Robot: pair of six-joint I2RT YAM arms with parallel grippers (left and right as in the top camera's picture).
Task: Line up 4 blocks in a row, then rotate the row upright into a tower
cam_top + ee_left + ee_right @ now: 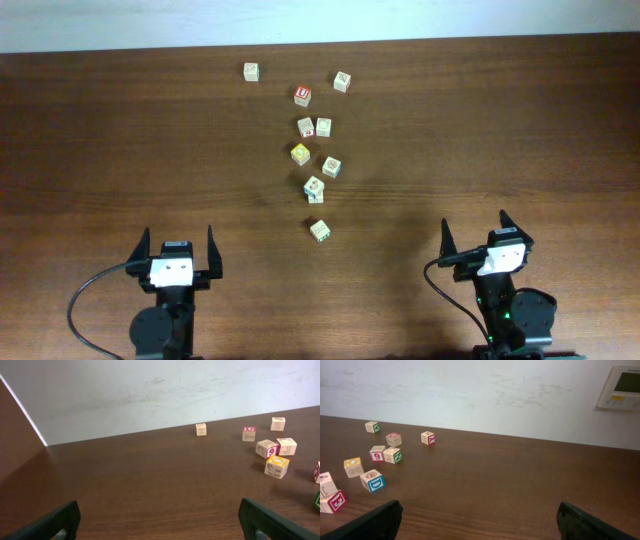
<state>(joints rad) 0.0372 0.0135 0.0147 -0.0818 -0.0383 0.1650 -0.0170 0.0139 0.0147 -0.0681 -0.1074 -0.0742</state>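
Blocks (314, 187) scattered on table (120, 150), yellow-faced cube (299, 153) among them, left tool (177, 238), right tool (474, 221), both spread wide

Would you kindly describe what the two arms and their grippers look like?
Both arms are black, each with a white box at the wrist. The left gripper and right gripper each have two black pointed fingers. A black cable loops beside each arm.

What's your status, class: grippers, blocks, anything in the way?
Left gripper open, empty. Right gripper open, empty. Blocks scattered ahead, none touched. Nothing in the way.
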